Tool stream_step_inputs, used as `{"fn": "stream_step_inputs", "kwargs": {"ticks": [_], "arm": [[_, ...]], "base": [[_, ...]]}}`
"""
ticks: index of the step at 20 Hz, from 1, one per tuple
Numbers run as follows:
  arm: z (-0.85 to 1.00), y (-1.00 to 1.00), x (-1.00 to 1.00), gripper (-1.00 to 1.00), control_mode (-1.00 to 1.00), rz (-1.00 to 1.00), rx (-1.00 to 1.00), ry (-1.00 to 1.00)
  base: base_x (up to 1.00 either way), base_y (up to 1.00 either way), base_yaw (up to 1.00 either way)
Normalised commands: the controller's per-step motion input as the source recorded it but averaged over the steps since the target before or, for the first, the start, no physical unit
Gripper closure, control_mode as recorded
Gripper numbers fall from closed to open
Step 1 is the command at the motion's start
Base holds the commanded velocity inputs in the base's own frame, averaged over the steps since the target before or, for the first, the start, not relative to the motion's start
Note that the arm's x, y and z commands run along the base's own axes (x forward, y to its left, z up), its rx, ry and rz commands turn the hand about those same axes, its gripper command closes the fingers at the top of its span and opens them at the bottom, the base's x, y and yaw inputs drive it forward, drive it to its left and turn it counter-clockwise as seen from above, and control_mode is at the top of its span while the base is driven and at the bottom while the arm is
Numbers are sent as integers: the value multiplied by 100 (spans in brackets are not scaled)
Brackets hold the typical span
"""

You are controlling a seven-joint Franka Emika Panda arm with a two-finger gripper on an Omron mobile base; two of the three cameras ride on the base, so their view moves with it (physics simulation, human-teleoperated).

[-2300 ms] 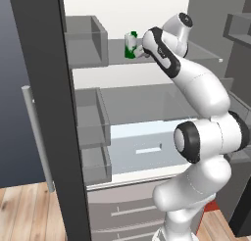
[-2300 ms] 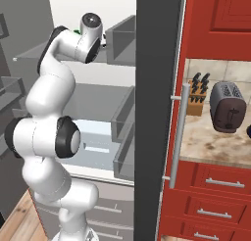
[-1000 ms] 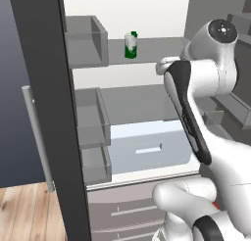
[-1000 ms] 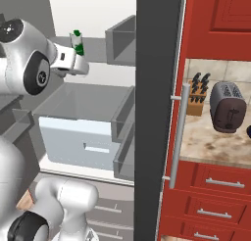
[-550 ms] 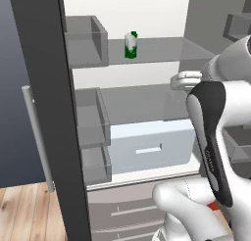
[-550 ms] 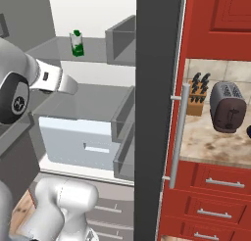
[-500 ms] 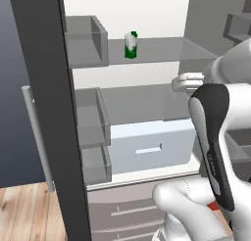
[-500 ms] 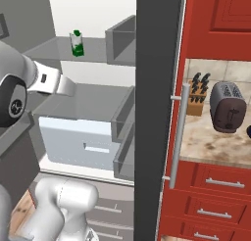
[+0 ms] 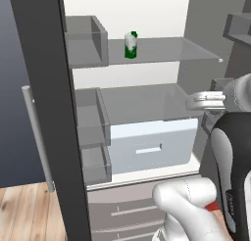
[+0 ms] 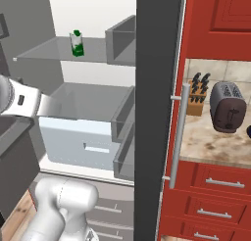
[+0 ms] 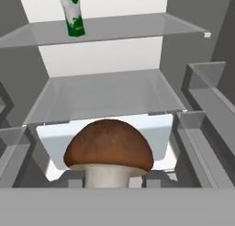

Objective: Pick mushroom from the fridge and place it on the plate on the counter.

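Left base view: fridge (image 9: 147, 95) interior is shown with its doors open; a green-and-white carton (image 9: 130, 44) stands on the upper glass shelf, and a pale drawer (image 9: 152, 146) sits below the lower shelf. A white part of the arm lies just right of the drawer, level with the lower shelf; the fingertips and anything held there cannot be made out, being hidden behind the arm's own white hand.

Right base view: the carton (image 10: 76, 43) is seen above the drawer (image 10: 78, 134). The counter (image 10: 215, 137) lies right of the fridge door and carries a toaster (image 10: 227, 107) and a knife block (image 10: 197, 94). A dark sliver at the right edge, just beside the toaster, may be the plate, but it is cut off and cannot be identified.

Hand view: the mushroom (image 11: 109, 152) sits between the fingers directly before the camera, in front of the drawer (image 11: 108, 138). The gripper (image 11: 109, 181) is judged to be closed narrowly on the stem; the fingertips themselves are largely masked by the cap and are hard to tell.

Step in hand: carrying the mushroom out of the fridge is judged to be under way. The next move calls for clearing the door edge and swinging right toward the counter, where the plate must first be located.
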Motion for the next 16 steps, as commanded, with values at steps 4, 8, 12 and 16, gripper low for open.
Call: {"fn": "stream_step_inputs", "kwargs": {"ticks": [4,8,12,16], "arm": [[0,0,-68,100,-100,0,0,0],[0,0,-51,100,-100,0,0,0],[0,0,-23,100,100,0,0,0],[0,0,0,100,100,0,0,0]], "base": [[0,0,0],[0,0,0],[-24,0,0],[-56,2,-1]]}}
